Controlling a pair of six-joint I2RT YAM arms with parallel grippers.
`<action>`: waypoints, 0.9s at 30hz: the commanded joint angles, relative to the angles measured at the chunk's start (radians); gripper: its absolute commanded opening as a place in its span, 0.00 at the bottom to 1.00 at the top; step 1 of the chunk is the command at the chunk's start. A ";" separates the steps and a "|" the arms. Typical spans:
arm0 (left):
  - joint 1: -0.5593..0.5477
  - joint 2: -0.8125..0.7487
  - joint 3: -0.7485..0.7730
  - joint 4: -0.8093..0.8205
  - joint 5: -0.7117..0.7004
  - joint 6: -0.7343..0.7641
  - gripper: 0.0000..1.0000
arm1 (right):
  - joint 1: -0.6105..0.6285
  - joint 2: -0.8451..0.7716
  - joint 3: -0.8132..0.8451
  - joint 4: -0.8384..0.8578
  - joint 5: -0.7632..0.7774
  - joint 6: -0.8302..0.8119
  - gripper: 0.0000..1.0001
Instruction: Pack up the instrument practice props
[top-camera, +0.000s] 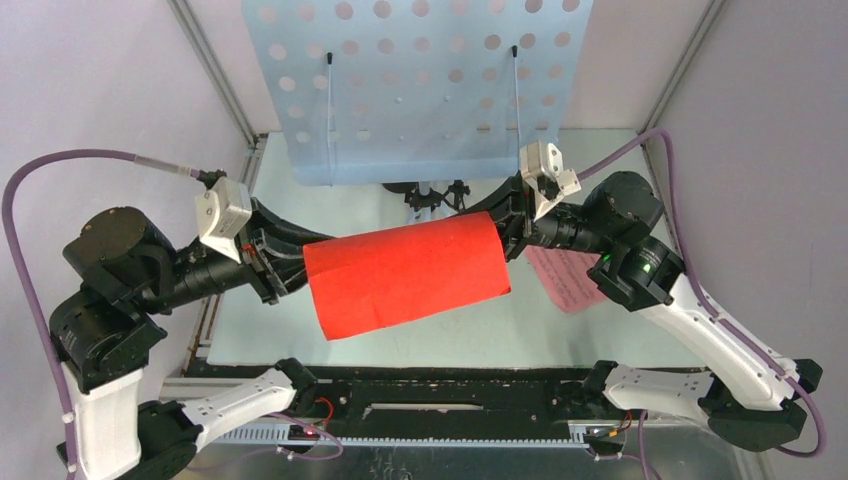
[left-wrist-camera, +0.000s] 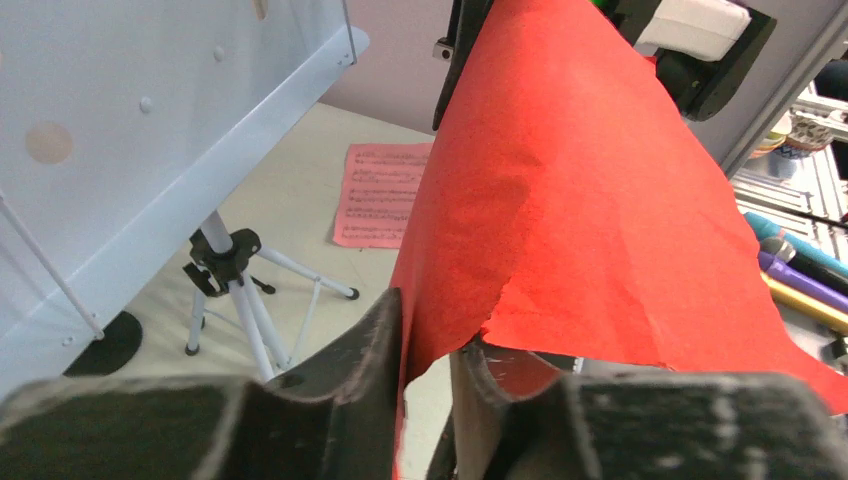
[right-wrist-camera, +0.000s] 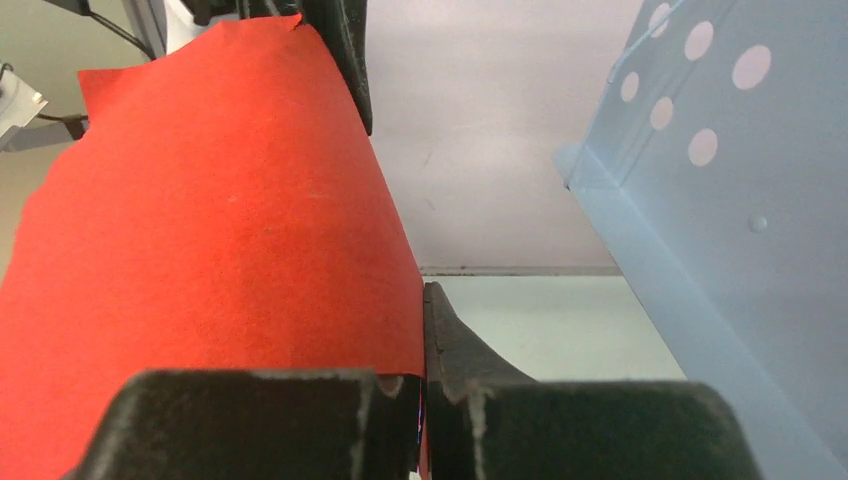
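Well, it's two arms on one piece of paper: the red sheet (top-camera: 405, 272) hangs in the middle of the top view, bowed upward like an arch and, as far as I can tell, lifted off the bench (top-camera: 250, 335). The left pincer (top-camera: 292, 268) is letting go of its left edge and the right pincer (top-camera: 508, 236) is pinching its right edge. Only the right wrist view shows red paper clamped tight between dark fingers.

Why two grips? My read is that the left arm is passing the paper to the right arm for packing.

One worry: in the left wrist view the paper looks ragged and creased right at the fingers, so a hard pull before they let go could tear it.

The pink sheet (top-camera: 565, 275) lies flat on the bench right of centre, partly under the right arm, and is not yet packed. The music desk (top-camera: 420, 80) stands at the top centre on its tripod (left-wrist-camera: 235, 280), close behind the arch, so the arms have little room on that side.

I'd call this early in the job.
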 joint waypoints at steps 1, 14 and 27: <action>0.004 -0.016 -0.016 0.032 -0.027 0.005 0.41 | 0.012 -0.048 0.013 -0.035 0.085 0.014 0.00; 0.004 -0.086 -0.117 0.110 -0.087 -0.013 0.85 | 0.014 -0.499 -0.227 -0.498 0.958 0.317 0.00; 0.003 -0.101 -0.163 0.117 -0.109 -0.038 0.86 | -0.318 -0.459 -0.418 -0.769 1.263 0.534 0.00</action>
